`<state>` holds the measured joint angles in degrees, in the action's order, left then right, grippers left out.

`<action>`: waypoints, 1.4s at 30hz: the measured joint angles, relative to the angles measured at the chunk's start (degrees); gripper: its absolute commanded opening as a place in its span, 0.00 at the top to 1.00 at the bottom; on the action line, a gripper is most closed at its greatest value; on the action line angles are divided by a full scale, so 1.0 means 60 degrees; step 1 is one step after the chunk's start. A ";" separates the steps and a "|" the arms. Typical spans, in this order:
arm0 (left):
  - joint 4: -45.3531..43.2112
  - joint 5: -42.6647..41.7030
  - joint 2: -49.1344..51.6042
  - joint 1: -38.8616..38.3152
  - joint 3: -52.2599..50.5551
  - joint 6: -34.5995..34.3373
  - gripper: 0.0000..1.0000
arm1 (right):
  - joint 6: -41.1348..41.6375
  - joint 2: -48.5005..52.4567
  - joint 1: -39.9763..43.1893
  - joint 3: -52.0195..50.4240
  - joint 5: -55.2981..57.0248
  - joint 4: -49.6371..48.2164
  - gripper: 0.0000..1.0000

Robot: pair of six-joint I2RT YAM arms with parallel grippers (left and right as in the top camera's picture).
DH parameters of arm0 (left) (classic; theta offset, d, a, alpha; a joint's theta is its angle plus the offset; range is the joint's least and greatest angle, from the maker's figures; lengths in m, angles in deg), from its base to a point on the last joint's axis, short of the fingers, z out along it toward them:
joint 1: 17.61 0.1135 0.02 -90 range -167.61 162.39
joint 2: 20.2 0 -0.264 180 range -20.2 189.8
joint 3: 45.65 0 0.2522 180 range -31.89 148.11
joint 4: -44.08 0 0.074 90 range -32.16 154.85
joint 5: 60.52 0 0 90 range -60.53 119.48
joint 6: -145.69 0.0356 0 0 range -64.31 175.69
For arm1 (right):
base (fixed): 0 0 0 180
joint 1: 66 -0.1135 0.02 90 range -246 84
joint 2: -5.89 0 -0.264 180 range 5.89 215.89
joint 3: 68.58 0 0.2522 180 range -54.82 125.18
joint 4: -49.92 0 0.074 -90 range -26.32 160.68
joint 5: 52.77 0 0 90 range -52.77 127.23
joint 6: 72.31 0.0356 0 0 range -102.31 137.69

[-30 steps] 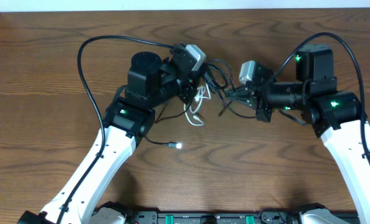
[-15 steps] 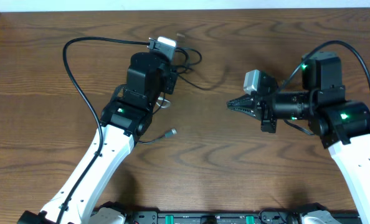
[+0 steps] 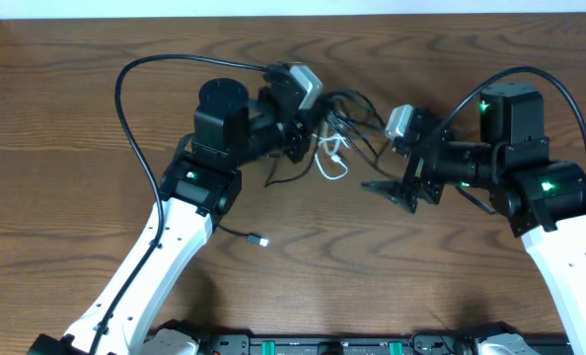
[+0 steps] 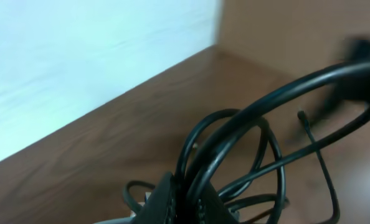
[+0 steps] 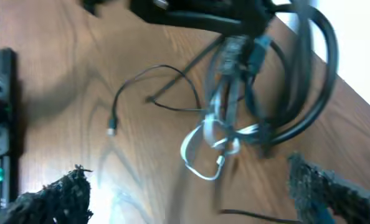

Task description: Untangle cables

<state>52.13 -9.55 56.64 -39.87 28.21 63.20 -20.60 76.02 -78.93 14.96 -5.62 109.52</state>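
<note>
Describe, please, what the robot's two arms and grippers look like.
The left arm and right arm each have a smooth white lower link, black joint housings with green indicator lights, a thick black cable looping alongside and a grey wrist camera box. The right gripper has black, rough-textured fingers.

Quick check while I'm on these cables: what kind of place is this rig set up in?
Probably an indoor lab bench: a wood-grain table set against a plain white wall, with the left arm and right arm mounted at its near edge.
</note>
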 measured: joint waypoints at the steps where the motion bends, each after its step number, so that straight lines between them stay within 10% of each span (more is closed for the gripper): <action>1: -0.0025 -0.0317 0.0000 -0.0004 0.0000 -0.0004 0.92 | 0.0000 0.0004 0.0000 0.0000 0.0237 0.0004 0.01; 11: -0.0051 -0.2073 0.0000 0.0579 0.0000 0.0106 0.92 | 0.0543 0.0051 0.0313 0.0000 0.2896 0.0040 0.01; 21: -0.0648 -0.6936 0.0000 0.0885 0.0000 0.1541 0.92 | 0.2073 0.0055 0.0637 0.0000 0.2102 -0.0561 0.01; 24: -0.1173 -0.7781 0.0000 0.0885 -0.0004 0.1596 0.92 | 0.2991 0.0055 0.0637 0.0000 0.1370 -0.0707 0.30; 28: -0.1362 -0.8134 0.0000 0.0903 -0.0004 0.1672 0.92 | 0.4080 0.0055 0.0637 0.0000 0.0229 -0.1169 0.44; 42: -0.2182 -0.8269 0.0000 0.1362 -0.0004 0.2047 0.92 | 0.7912 0.0058 0.0634 0.0000 -0.3082 -0.2284 0.27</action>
<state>39.04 -59.17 56.64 -31.70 28.19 75.48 26.88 76.37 -75.13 14.96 -24.11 95.82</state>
